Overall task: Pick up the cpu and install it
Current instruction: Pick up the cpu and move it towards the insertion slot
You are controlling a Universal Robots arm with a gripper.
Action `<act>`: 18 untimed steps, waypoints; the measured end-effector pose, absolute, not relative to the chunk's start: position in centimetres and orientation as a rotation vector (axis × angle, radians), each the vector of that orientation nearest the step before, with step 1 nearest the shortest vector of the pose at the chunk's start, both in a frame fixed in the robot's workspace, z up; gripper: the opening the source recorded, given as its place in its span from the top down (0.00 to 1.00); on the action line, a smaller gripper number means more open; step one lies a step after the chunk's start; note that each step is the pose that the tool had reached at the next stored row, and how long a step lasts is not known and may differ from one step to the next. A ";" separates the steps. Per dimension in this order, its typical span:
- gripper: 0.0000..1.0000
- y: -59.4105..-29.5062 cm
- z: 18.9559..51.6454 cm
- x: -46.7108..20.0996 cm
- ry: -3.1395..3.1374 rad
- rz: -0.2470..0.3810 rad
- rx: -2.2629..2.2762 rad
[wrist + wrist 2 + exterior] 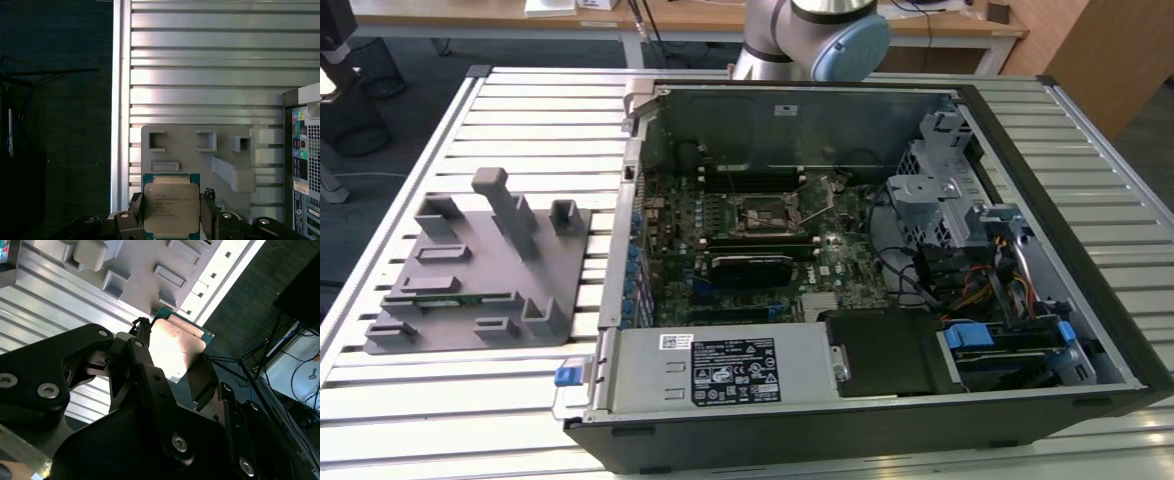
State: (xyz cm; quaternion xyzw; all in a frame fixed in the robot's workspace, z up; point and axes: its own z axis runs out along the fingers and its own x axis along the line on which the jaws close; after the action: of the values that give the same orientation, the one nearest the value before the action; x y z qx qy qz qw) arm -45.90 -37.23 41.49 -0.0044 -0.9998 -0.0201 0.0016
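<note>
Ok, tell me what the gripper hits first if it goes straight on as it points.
Probably the grey tray on the slatted table, beyond the chip it holds; depth is unclear.

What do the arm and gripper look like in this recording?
In the exterior view, the arm is a silver-grey tube with a round pale blue cap at its joint. In both wrist views, the gripper is black, built of flat angular link plates joined by silver screws, with two narrow black fingers.
</note>
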 end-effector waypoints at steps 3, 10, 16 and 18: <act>0.46 -37.2 41.5 -45.6 -3.138 -0.063 -0.014; 0.46 -37.2 41.5 -44.9 -3.138 -0.063 -0.014; 0.46 -37.2 41.5 -44.2 -3.138 -0.063 -0.014; 0.46 -37.2 41.5 -44.0 -3.138 -0.063 -0.014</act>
State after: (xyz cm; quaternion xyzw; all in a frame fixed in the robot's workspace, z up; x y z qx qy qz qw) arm -43.96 -37.22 41.48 -0.0044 -0.9998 -0.0201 0.0016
